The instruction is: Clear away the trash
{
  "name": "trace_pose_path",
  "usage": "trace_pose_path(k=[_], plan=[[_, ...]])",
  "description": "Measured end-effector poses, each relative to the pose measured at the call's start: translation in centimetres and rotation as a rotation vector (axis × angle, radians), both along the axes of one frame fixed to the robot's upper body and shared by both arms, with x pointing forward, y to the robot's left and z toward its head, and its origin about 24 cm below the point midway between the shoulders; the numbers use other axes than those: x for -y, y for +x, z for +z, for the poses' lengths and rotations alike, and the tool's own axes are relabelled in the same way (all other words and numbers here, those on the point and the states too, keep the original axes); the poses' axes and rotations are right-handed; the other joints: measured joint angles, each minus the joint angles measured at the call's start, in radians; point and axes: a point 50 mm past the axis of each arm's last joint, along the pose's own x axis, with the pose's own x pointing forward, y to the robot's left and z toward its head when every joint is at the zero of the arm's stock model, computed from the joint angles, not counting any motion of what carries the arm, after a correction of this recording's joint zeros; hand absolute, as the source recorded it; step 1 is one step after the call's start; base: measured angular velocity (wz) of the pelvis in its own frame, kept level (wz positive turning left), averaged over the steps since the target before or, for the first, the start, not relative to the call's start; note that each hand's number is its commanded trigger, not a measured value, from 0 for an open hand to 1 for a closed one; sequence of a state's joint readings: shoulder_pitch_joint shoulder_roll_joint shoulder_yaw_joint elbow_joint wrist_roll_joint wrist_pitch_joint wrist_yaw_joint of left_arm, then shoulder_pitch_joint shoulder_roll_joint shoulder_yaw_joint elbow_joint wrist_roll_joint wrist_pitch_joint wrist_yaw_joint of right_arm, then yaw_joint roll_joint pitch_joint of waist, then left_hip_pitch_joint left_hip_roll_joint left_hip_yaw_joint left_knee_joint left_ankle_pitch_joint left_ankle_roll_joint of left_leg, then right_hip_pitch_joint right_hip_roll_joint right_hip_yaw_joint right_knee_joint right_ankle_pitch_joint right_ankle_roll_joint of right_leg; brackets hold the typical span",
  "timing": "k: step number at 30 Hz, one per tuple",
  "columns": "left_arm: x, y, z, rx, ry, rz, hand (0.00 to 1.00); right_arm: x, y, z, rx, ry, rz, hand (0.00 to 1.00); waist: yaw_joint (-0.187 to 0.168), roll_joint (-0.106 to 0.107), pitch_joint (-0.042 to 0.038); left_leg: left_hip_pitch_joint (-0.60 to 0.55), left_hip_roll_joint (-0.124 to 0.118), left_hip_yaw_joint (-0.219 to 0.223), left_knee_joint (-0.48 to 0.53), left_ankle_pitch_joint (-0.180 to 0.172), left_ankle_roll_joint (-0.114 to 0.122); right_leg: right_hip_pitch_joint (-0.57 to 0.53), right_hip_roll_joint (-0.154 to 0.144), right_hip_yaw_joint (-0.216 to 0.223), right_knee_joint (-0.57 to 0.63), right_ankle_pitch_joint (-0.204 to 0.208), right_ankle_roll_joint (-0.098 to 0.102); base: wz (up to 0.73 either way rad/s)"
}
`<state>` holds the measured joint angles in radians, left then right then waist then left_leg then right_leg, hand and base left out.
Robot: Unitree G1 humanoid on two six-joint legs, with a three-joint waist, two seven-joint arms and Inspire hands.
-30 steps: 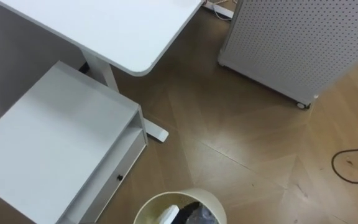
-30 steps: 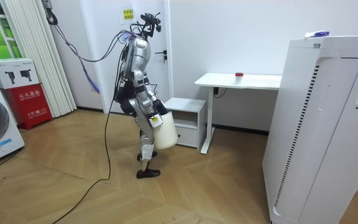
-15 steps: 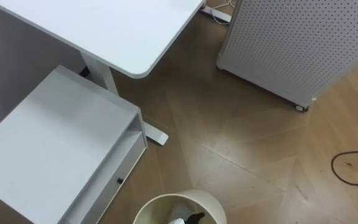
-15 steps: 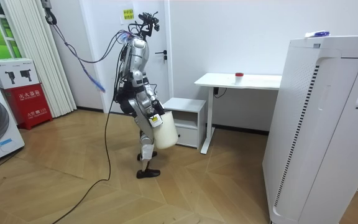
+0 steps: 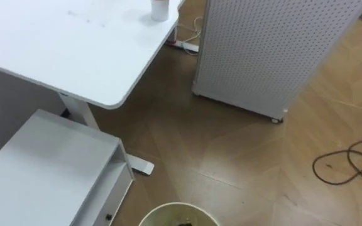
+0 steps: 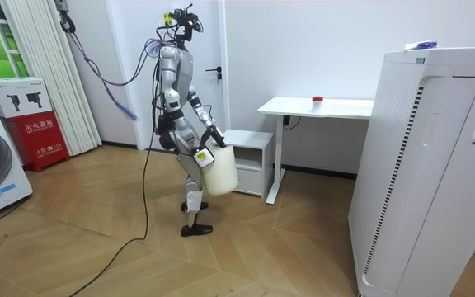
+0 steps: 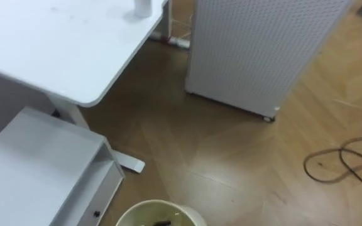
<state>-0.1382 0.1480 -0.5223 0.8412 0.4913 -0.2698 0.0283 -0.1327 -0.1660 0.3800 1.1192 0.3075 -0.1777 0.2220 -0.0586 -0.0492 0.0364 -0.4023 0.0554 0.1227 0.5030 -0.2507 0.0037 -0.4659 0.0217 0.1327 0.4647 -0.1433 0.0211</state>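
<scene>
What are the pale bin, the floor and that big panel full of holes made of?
The bin looks like smooth cream plastic, with a thin even rim. The floor seems wood or laminate: brown planks with seams, slight sheen. The holed panel looks like white-painted sheet metal, possibly plastic.

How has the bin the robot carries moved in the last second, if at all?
Yes. In the room view the bin has risen slightly against the white cabinet beside it.
</scene>
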Motion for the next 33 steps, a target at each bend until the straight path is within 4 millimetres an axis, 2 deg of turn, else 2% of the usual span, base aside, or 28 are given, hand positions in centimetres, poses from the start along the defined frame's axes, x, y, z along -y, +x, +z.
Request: trace_pose_path(k=[5,8,11,14,15,16,18,19,20,21,22,23,24,25,26,27,29,30,31,33], plan=[[-0.4,0.8,1.2,0.069,-0.011,-0.015,0.0,1.6,-0.4,0.0,0.0,-0.015,-0.079,1.0,0.008,0.005,-0.0049,0.086,-0.001,0.009,-0.046,-0.002,0.003,0.089,0.0,0.005,-0.069,0.014,0.004,-0.08],[-0.8,1.0,2.1,0.113,-0.016,-0.021,0.0,2.5,-0.7,0.2,0.016,-0.012,-0.134,1.0,0.013,0.011,-0.0106,0.152,0.001,0.031,-0.081,-0.009,0.006,0.14,-0.001,0.006,-0.104,0.02,0.004,-0.28],[-1.6,1.8,4.0,0.21,-0.041,0.01,0.0,3.3,-0.9,0.5,0.032,-0.034,-0.151,1.0,0.009,0.021,-0.0188,0.199,0.0,0.039,-0.09,-0.03,0.008,0.165,0.003,0.009,-0.107,0.022,0.003,-0.52],[-3.1,1.7,5.2,0.285,-0.069,0.102,0.0,3.7,-1.7,0.4,0.032,-0.04,-0.173,1.0,0.021,0.023,-0.022,0.267,0.0,0.047,-0.095,-0.056,0.01,0.198,0.022,0.043,-0.106,0.024,0.005,-0.86],[-3.7,1.5,5.7,0.319,-0.084,0.142,0.0,3.9,-1.9,0.5,0.037,-0.039,-0.182,1.0,0.029,0.024,-0.0232,0.29,0.002,0.073,-0.096,-0.063,0.015,0.201,0.022,0.034,-0.108,0.032,0.005,-1.03],[-4.0,1.4,5.9,0.335,-0.089,0.157,0.0,4.0,-1.9,0.5,0.039,-0.04,-0.188,1.0,0.032,0.024,-0.0234,0.299,0.003,0.085,-0.096,-0.065,0.016,0.202,0.017,0.01,-0.11,0.04,0.002,-1.13],[-5.1,1.6,6.9,0.398,-0.1,0.222,0.0,4.3,-1.7,0.6,0.047,-0.044,-0.197,1.0,0.054,0.025,-0.0249,0.33,0.004,0.121,-0.103,-0.066,0.019,0.206,-0.001,-0.113,-0.148,0.094,-0.021,-1.21],[-5.4,1.6,7.2,0.419,-0.101,0.239,0.0,4.3,-1.7,0.6,0.048,-0.043,-0.201,1.0,0.061,0.026,-0.0276,0.337,0.003,0.126,-0.113,-0.067,0.02,0.208,-0.004,-0.15,-0.163,0.111,-0.03,-1.18],[-6.0,1.7,7.9,0.469,-0.104,0.274,0.0,4.4,-1.7,0.7,0.05,-0.043,-0.205,1.0,0.066,0.029,-0.0309,0.35,0.006,0.135,-0.137,-0.071,0.028,0.215,-0.007,-0.226,-0.195,0.144,-0.049,-0.82],[-6.5,2.0,8.7,0.528,-0.117,0.301,0.0,4.4,-1.8,0.6,0.05,-0.04,-0.219,1.0,0.063,0.031,-0.0314,0.351,0.025,0.168,-0.142,-0.077,0.039,0.222,-0.01,-0.276,-0.208,0.162,-0.057,-0.63],[-6.6,2.1,9.1,0.553,-0.124,0.312,0.0,4.5,-2.0,0.5,0.046,-0.037,-0.233,1.0,0.065,0.034,-0.0298,0.355,0.038,0.2,-0.143,-0.079,0.041,0.221,-0.022,-0.294,-0.177,0.146,-0.06,-0.13],[-6.4,2.1,9.5,0.584,-0.153,0.332,0.0,4.8,-3.2,0.2,0.021,-0.045,-0.262,1.0,0.067,0.04,-0.0329,0.38,0.055,0.258,-0.158,-0.074,0.034,0.24,-0.04,-0.338,-0.062,0.066,-0.039,0.13],[-6.1,2.0,9.8,0.617,-0.178,0.349,0.0,5.2,-4.2,-0.1,-0.001,-0.054,-0.29,1.0,0.079,0.035,-0.0361,0.414,0.051,0.305,-0.195,-0.059,0.031,0.279,-0.077,-0.358,0.026,-0.005,-0.013,0.15],[-6.1,1.9,10.0,0.631,-0.189,0.363,0.0,5.3,-4.6,-0.2,-0.008,-0.059,-0.302,1.0,0.09,0.033,-0.0376,0.427,0.049,0.329,-0.207,-0.055,0.029,0.299,-0.094,-0.357,0.056,-0.033,0.001,-0.11],[-6.2,1.8,10.4,0.662,-0.209,0.397,0.0,5.5,-4.9,-0.3,-0.017,-0.076,-0.314,1.0,0.105,0.025,-0.0408,0.441,0.041,0.356,-0.211,-0.053,0.027,0.341,-0.124,-0.354,0.073,-0.071,0.019,-0.35],[-6.5,1.7,11.0,0.706,-0.217,0.431,0.0,5.4,-4.8,-0.3,-0.013,-0.082,-0.317,1.0,0.121,0.016,-0.041,0.44,0.032,0.365,-0.199,-0.054,0.026,0.366,-0.142,-0.35,0.034,-0.096,0.028,-0.31],[-7.0,1.8,11.6,0.756,-0.223,0.471,0.0,5.3,-4.7,-0.3,-0.005,-0.094,-0.313,1.0,0.125,0.017,-0.0402,0.418,0.028,0.346,-0.176,-0.052,0.024,0.382,-0.136,-0.357,-0.038,-0.103,0.024,-0.17],[-7.4,1.8,11.9,0.779,-0.23,0.499,0.0,5.3,-4.6,-0.3,-0.004,-0.106,-0.307,1.0,0.134,0.018,-0.0404,0.409,0.02,0.288,-0.173,-0.051,0.022,0.384,-0.128,-0.347,-0.061,-0.103,0.024,-0.28],[-7.6,1.9,12.1,0.789,-0.239,0.519,0.0,5.2,-4.6,-0.3,-0.005,-0.107,-0.305,1.0,0.138,0.017,-0.04,0.407,0.016,0.257,-0.173,-0.05,0.021,0.387,-0.124,-0.342,-0.072,-0.102,0.022,-0.44],[-8.7,2.0,12.8,0.835,-0.283,0.613,0.0,4.8,-4.7,-0.4,-0.008,-0.099,-0.302,1.0,0.124,0.01,-0.0346,0.411,0.007,0.172,-0.175,-0.047,0.015,0.421,-0.11,-0.345,-0.109,-0.094,0.009,-0.17]])
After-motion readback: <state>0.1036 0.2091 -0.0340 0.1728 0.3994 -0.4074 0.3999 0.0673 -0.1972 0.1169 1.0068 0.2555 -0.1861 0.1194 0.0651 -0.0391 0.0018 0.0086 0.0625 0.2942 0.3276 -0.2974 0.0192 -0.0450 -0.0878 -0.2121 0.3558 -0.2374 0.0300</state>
